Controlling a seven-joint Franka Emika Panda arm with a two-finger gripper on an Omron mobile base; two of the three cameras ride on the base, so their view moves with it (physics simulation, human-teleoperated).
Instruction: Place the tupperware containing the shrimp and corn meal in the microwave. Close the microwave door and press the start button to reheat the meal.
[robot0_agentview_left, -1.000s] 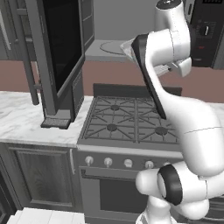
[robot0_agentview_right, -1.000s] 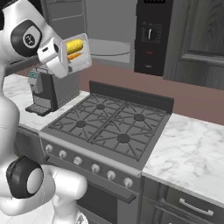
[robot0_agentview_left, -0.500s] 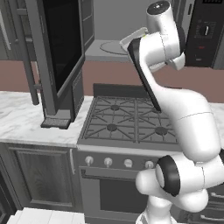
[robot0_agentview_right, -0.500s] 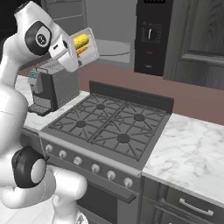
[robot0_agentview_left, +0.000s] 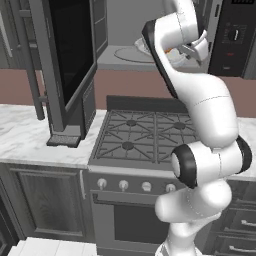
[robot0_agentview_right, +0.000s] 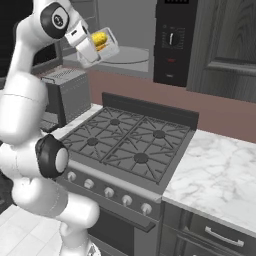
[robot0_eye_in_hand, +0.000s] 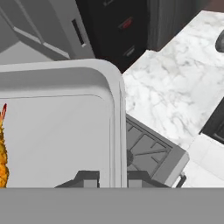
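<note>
The robot is holding the food box up high in front of the open microwave.

The gripper (robot0_agentview_right: 89, 49) is squeezing the rim of the box (robot0_agentview_right: 101, 46), so its jaws are closed on it. The box is sitting in the air above the stove (robot0_agentview_right: 125, 142), just at the mouth of the microwave (robot0_agentview_right: 135, 30), and is tipping a little. Yellow corn and an orange shrimp (robot0_agentview_right: 100, 39) are lying inside it. The big glass door (robot0_agentview_left: 72, 47) is standing wide open on the left. The round plate (robot0_agentview_right: 131, 53) inside is waiting just behind the box.
</note>
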